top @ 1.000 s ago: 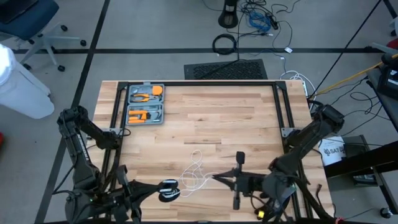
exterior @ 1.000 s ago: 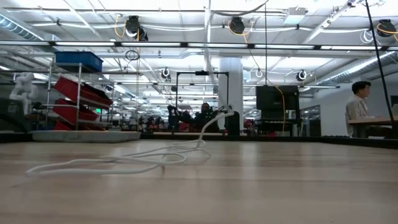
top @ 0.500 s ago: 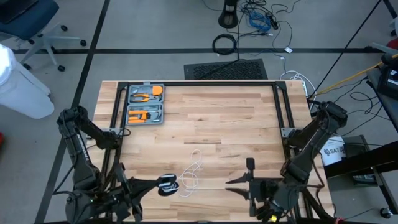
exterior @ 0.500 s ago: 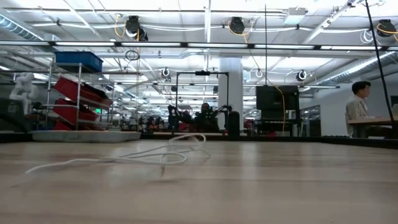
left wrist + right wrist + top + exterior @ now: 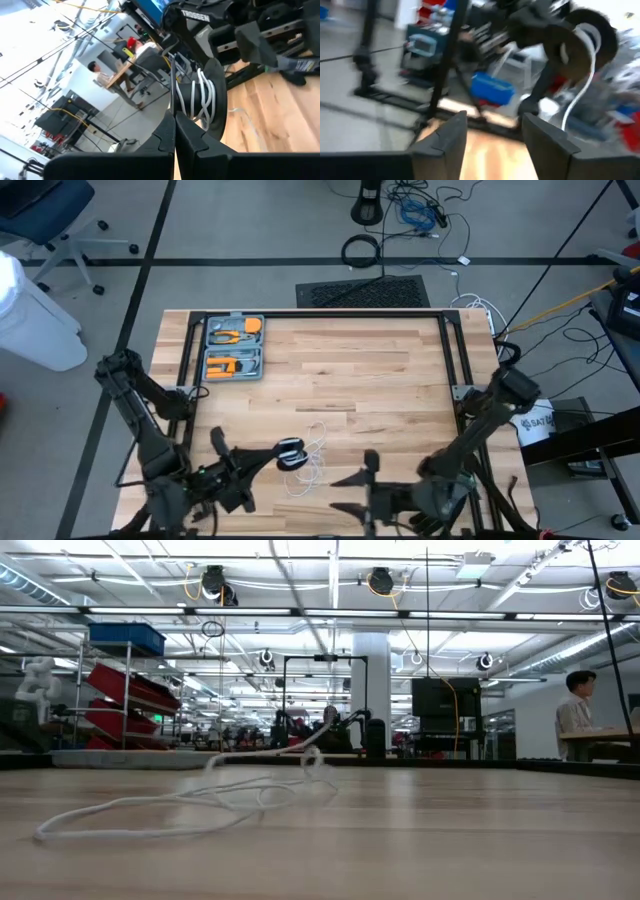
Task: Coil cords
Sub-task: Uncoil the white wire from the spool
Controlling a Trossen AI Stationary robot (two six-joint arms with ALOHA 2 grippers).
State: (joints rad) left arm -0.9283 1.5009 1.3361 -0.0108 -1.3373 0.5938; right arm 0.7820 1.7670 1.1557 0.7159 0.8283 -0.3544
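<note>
A small black reel [image 5: 290, 452] with white cord wound on it [image 5: 202, 97] is up off the table at the near middle, with my left gripper [image 5: 272, 460] shut on it. The rest of the white cord [image 5: 315, 445] runs down from the reel and lies in loose loops on the wood [image 5: 200, 805]. My right gripper [image 5: 345, 492] stands open to the right of the reel, near the front edge, pointing toward it with nothing between its fingers [image 5: 451, 137]. In the right wrist view the reel [image 5: 585, 35] shows ahead, with cord hanging from it. My left gripper pinches the reel at its edge [image 5: 192, 117] between its two shut fingers, which come at it about level from the table's left. The reel is lifted clear of the table. The cord trails slack from it down to the wood.
A grey tool case [image 5: 234, 347] with orange tools sits at the far left of the table. A black frame [image 5: 320, 313] runs along the far edge and both sides. The middle and far right of the wood are bare.
My right gripper has opened and let go of the cord, then sunk and gone toward the near edge and the left. The cord's freed end has dropped into loose loops. My left gripper has carried the reel toward the right and the far edge.
</note>
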